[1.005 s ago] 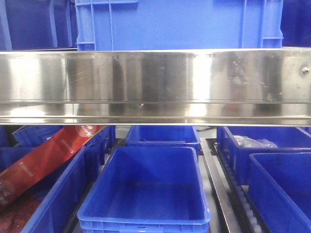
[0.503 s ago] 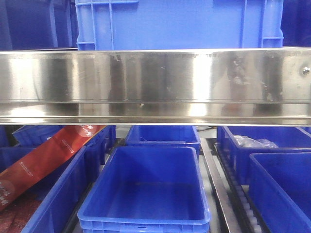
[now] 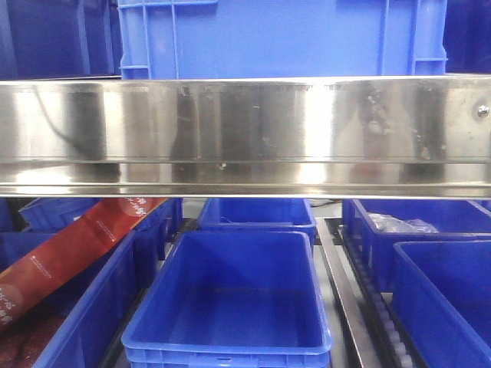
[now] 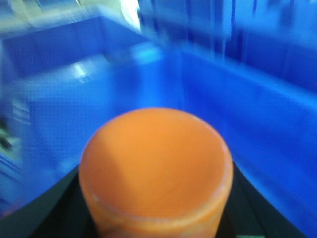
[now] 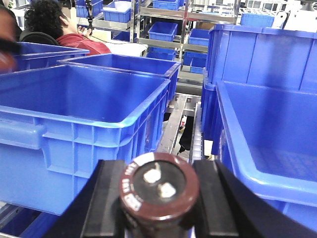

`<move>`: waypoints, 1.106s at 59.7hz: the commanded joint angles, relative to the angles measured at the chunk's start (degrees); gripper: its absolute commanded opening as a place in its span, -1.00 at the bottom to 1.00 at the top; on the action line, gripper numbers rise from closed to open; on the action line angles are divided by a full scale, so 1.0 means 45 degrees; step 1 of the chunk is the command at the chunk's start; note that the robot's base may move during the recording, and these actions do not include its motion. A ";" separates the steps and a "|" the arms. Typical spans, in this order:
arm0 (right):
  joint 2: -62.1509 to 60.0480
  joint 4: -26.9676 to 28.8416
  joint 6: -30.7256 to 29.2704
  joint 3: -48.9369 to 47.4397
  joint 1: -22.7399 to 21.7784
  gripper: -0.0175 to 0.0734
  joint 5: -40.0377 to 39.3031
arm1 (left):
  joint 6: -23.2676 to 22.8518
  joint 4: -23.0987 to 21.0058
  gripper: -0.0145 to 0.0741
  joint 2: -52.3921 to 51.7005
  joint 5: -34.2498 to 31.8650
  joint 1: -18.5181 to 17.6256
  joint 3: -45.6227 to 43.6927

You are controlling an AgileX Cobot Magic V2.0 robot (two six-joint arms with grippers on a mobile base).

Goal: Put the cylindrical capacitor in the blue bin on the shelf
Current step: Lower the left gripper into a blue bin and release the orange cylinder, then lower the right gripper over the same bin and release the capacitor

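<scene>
Blue bins (image 5: 124, 120) flank our right fingers (image 5: 105, 194), clenched on the brown-sleeved, pale-topped capacitor (image 5: 159, 189); our left fingers (image 4: 45, 219) grasp an orange cylinder (image 4: 156, 168).

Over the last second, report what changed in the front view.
Only the reflection in the shelf's steel beam shifted: a dark curved streak now shows near its left end. No gripper appears in this view, and nothing was visibly taken hold of or let go. The blue bins, the red packet and the crate above look unmoved.
</scene>
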 commanded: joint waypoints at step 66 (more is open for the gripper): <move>0.0119 0.0026 0.0006 -0.0008 0.0010 -0.67 -0.0487 | -0.0147 0.0153 -0.92 -0.3672 0.5671 0.0748 0.0455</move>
